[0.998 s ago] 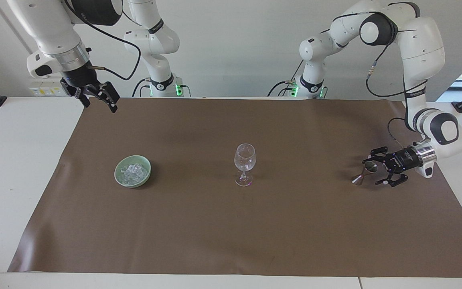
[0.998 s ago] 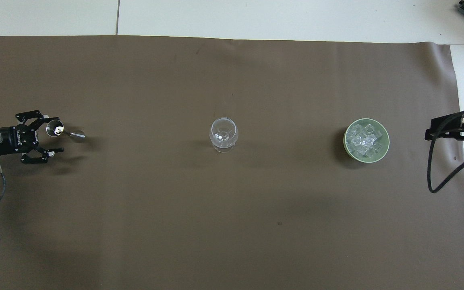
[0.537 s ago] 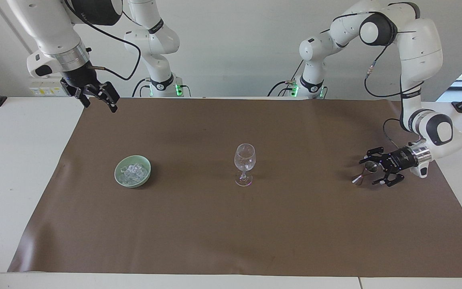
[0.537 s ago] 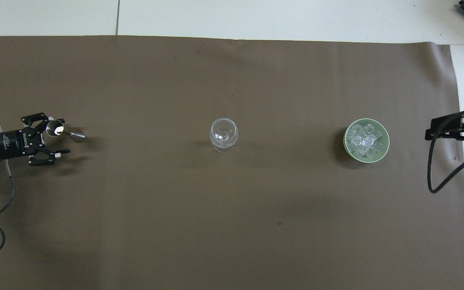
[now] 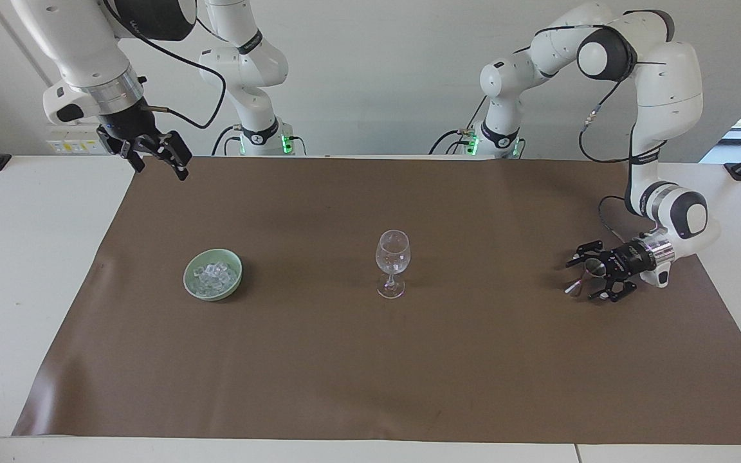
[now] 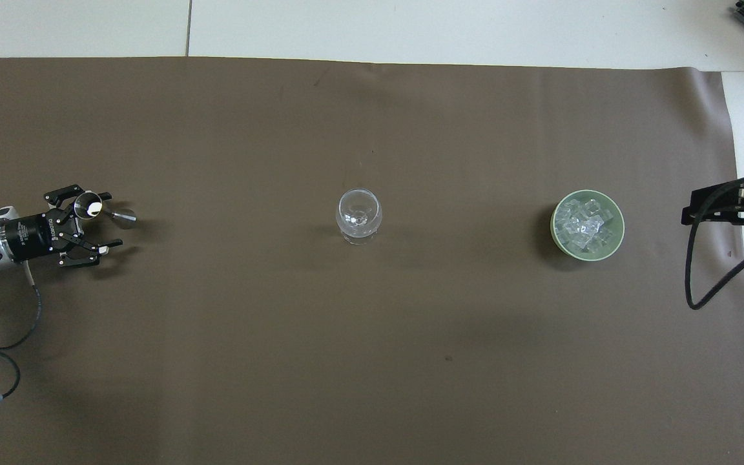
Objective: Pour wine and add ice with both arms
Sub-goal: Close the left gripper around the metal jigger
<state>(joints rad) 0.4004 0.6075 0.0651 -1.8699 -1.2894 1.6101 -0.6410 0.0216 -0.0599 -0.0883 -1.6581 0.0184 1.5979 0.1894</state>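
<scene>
Task looks barely begun. Wine glass (image 5: 393, 262) stands upright mid-tabletop (image 5: 370, 386) on the brown mat, and no ice is visible in it; whether any liquid is in it, can't tell.

Ice (image 5: 211, 276) is all in the pale green bowl (image 5: 190, 270), toward the right arm's end of the tabletop, well apart from the glass.

Left gripper (image 5: 592, 280) is low over the mat at the left arm's end, fingers spread wide, reaching sideways at a small metal jigger (image 5: 584, 278). One finger sits just beside the jigger's cup, the other is off to the side, so it isn't clamped on yet. Wine presumably sits in that jigger, though no liquid can be made out.

Right gripper (image 5: 159, 156) waits up in the air over the middle of the mat's edge at its own end, fingers apart, holding nothing.

Left to do, judging by this: close on the jigger, carry and tip it into the glass, then the right arm fetches ice from the bowl and drops it in the glass.
</scene>
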